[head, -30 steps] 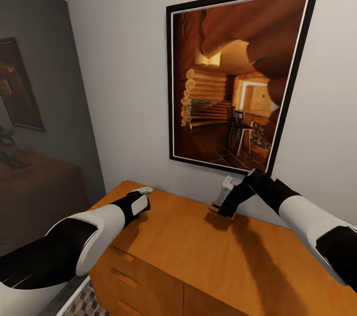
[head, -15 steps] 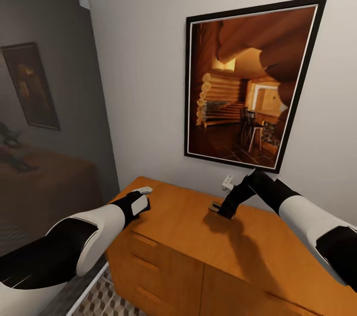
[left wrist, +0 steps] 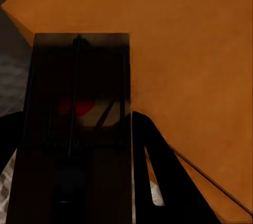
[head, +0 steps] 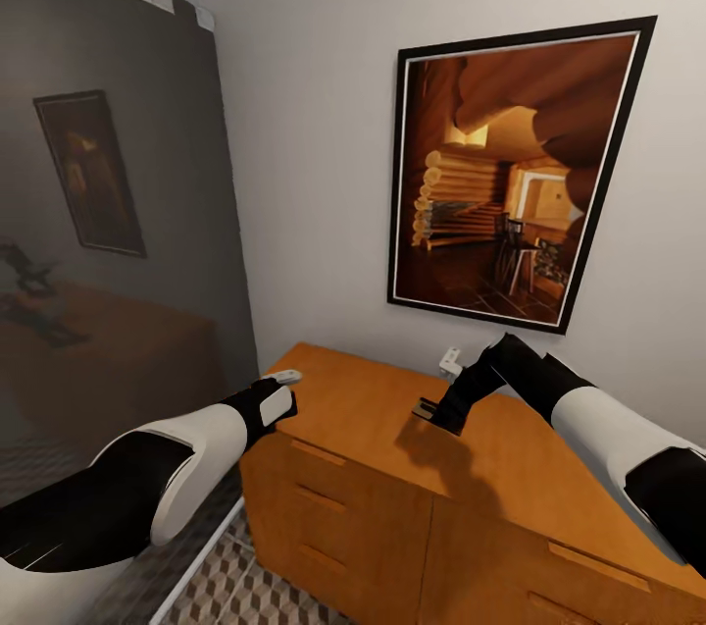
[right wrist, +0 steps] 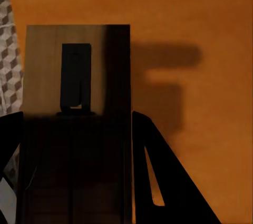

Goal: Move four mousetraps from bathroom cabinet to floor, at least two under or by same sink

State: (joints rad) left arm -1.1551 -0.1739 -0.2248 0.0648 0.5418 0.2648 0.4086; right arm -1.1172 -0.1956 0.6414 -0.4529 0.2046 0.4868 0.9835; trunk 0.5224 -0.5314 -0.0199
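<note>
Your left gripper (head: 284, 390) hangs off the cabinet's (head: 392, 468) left corner, clamped on a mousetrap (left wrist: 79, 124): the left wrist view shows the board between the dark fingers (left wrist: 153, 176), red spot on it. Your right gripper (head: 431, 409) is above the cabinet top, closed on a second mousetrap (right wrist: 76, 87). Bathroom floor (head: 245, 586) tiles show below the drawers. A framed picture (head: 510, 174) hangs on the wall.
</note>
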